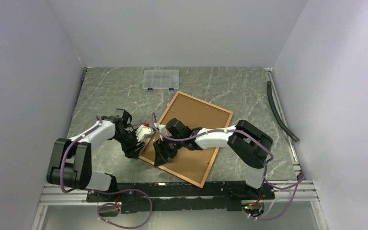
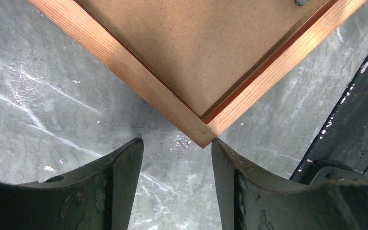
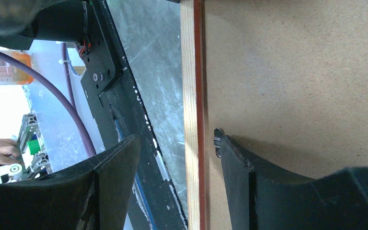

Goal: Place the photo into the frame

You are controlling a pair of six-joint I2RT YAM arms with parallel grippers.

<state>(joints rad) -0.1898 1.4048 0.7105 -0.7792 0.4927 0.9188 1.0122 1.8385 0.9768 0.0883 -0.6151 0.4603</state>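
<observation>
Two empty, spread grippers: we advise bracing the corner of the frame (image 2: 123,62) just ahead of the left gripper (image 2: 176,143) while the right gripper (image 3: 177,136) turns the tab (image 3: 217,141) at its fingertip (image 3: 232,151).

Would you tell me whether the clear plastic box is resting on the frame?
No, the clear plastic box lies on the table, apart from the frame.

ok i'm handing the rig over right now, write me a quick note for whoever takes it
Left gripper: open, at the frame's left corner, holding nothing.
Right gripper: open, astride the frame's edge, one finger on the backing board beside a small clip.
Frame lies back-up on the table, board seated in it.
Photo: not visible; may be under the board, cannot tell.
To do: confirm the photo is in, then fasten the board.
</observation>
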